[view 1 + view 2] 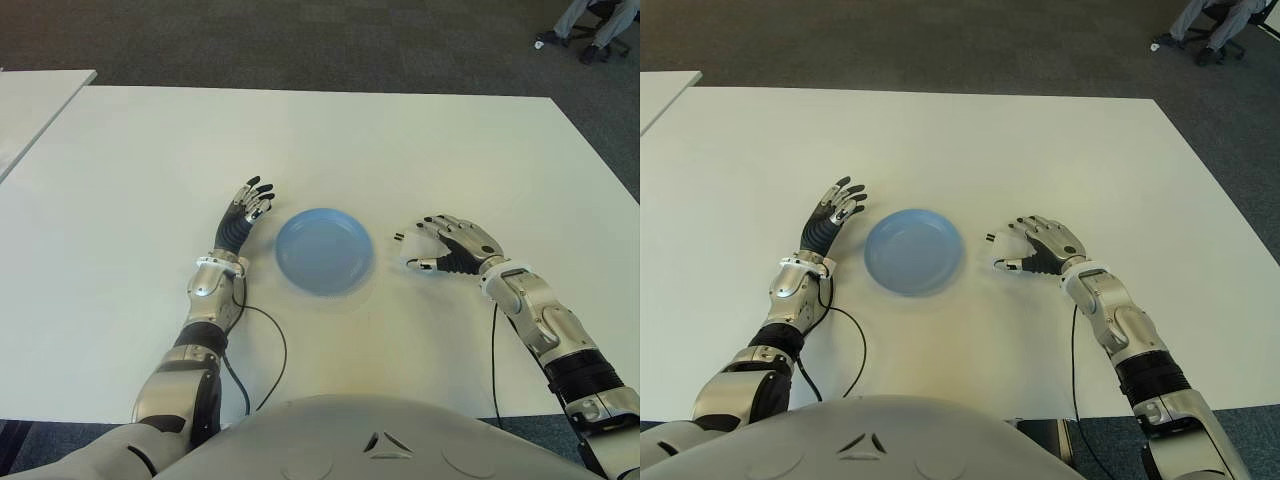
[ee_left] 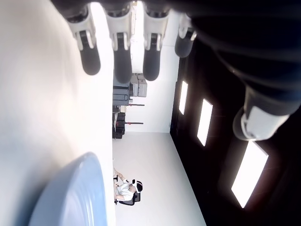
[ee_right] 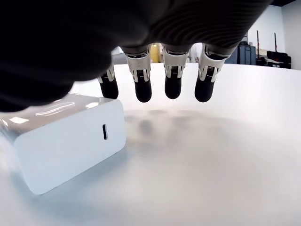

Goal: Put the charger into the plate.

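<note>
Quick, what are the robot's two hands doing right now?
Left hand: open, holding nothing, left of the blue plate.
Right hand: open over the white charger, not gripping it.

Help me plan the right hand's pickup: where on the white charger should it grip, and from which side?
Grip the charger across its two narrow sides, near and far, coming from the right, low over the table, where the right hand hovers with fingers spread. It looks like a smooth block lying flat on the table, right of the plate. The left hand is idle left of the plate.
</note>
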Action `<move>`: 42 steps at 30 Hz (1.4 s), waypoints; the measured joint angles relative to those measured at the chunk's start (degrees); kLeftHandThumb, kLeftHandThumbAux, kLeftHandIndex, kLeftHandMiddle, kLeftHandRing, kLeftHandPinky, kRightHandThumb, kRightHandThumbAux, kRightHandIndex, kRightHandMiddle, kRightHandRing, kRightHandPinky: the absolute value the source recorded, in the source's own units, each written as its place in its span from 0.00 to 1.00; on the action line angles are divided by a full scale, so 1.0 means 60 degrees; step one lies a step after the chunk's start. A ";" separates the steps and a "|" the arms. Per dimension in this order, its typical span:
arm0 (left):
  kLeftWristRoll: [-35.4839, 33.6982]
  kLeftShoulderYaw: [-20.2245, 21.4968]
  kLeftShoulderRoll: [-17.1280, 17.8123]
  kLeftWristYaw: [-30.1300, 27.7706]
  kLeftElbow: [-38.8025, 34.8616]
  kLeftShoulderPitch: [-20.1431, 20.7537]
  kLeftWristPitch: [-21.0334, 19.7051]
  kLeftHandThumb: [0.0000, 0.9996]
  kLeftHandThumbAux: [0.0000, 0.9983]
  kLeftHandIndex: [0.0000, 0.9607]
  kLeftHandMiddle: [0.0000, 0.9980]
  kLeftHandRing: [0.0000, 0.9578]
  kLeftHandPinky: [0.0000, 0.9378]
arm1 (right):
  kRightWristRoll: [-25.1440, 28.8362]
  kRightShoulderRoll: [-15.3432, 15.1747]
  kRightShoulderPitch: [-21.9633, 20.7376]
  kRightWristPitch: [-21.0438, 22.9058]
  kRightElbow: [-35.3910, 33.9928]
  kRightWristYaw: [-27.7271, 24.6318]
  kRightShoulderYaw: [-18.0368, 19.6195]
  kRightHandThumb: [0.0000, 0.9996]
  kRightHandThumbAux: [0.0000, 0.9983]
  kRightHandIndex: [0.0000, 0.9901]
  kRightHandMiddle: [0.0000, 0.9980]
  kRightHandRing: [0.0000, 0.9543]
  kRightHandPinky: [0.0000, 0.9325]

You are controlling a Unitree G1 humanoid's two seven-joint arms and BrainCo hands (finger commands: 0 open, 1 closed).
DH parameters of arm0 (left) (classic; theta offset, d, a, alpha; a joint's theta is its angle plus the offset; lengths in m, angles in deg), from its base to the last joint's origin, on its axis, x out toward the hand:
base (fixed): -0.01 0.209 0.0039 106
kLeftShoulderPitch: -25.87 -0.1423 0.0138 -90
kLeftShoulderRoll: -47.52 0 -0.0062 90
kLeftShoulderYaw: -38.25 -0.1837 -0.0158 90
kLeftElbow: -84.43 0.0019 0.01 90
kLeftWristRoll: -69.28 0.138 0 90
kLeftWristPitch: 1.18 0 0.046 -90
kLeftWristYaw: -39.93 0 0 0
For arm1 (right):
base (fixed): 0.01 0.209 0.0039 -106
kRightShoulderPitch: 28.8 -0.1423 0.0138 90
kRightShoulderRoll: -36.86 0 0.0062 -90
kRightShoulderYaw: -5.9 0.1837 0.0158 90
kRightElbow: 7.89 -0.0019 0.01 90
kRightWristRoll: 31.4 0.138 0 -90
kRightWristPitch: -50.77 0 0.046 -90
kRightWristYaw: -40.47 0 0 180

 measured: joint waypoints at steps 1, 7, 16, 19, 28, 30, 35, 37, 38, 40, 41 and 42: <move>0.0000 -0.0001 0.0000 0.0000 -0.0005 -0.0002 -0.0001 0.00 0.49 0.02 0.19 0.21 0.20 | -0.0003 -0.0002 0.0007 -0.0006 0.0009 0.0019 -0.0007 0.27 0.15 0.00 0.00 0.00 0.00; -0.0001 -0.0001 -0.0001 0.0000 -0.0045 -0.0031 -0.0005 0.00 0.49 0.02 0.19 0.21 0.21 | -0.0019 -0.0008 0.0085 -0.0010 0.0013 0.0060 -0.0048 0.28 0.15 0.00 0.00 0.00 0.00; -0.0001 -0.0001 -0.0001 0.0000 -0.0070 -0.0049 -0.0007 0.00 0.49 0.02 0.19 0.21 0.22 | -0.0104 -0.0011 0.0201 -0.0006 0.0008 0.0100 -0.0093 0.29 0.15 0.00 0.00 0.00 0.00; -0.0001 -0.0003 -0.0002 0.0000 -0.0132 -0.0092 -0.0011 0.00 0.49 0.02 0.19 0.21 0.21 | -0.0180 -0.0011 0.0234 0.0012 0.0005 0.0154 -0.0109 0.30 0.15 0.00 0.00 0.00 0.00; -0.0004 -0.0006 -0.0002 0.0000 -0.0293 -0.0203 -0.0055 0.00 0.48 0.01 0.18 0.20 0.20 | -0.0337 -0.0010 0.0259 0.0038 0.0002 0.0294 -0.0160 0.31 0.17 0.00 0.00 0.00 0.00; -0.0005 -0.0006 -0.0002 0.0000 -0.0306 -0.0209 -0.0064 0.00 0.48 0.01 0.18 0.20 0.21 | -0.0353 -0.0010 0.0260 0.0048 0.0002 0.0304 -0.0170 0.31 0.17 0.00 0.00 0.00 0.00; -0.0005 -0.0010 -0.0002 0.0000 -0.0358 -0.0239 -0.0091 0.00 0.48 0.01 0.18 0.20 0.21 | -0.0362 -0.0011 0.0265 0.0055 -0.0001 0.0323 -0.0191 0.31 0.16 0.00 0.00 0.00 0.00; -0.0006 -0.0013 -0.0002 0.0000 -0.0380 -0.0255 -0.0092 0.00 0.48 0.01 0.18 0.20 0.21 | -0.0360 -0.0011 0.0266 0.0055 -0.0002 0.0323 -0.0193 0.31 0.16 0.00 0.00 0.00 0.00; -0.0006 -0.0014 -0.0002 0.0000 -0.0387 -0.0260 -0.0092 0.00 0.48 0.01 0.18 0.20 0.21 | -0.0359 -0.0012 0.0266 0.0055 -0.0001 0.0323 -0.0194 0.31 0.16 0.00 0.00 0.00 0.00; -0.0005 -0.0016 -0.0002 0.0000 -0.0398 -0.0268 -0.0094 0.00 0.48 0.01 0.18 0.20 0.21 | -0.0359 -0.0013 0.0266 0.0054 -0.0001 0.0323 -0.0197 0.30 0.16 0.00 0.00 0.00 0.00; -0.0005 -0.0017 -0.0003 0.0000 -0.0406 -0.0274 -0.0094 0.00 0.48 0.01 0.18 0.20 0.21 | -0.0358 -0.0014 0.0266 0.0054 0.0001 0.0324 -0.0200 0.30 0.16 0.00 0.00 0.00 0.00; -0.0005 -0.0019 -0.0002 0.0000 -0.0412 -0.0279 -0.0094 0.00 0.48 0.01 0.18 0.20 0.21 | -0.0357 -0.0015 0.0266 0.0053 0.0007 0.0327 -0.0204 0.30 0.16 0.00 0.00 0.00 0.00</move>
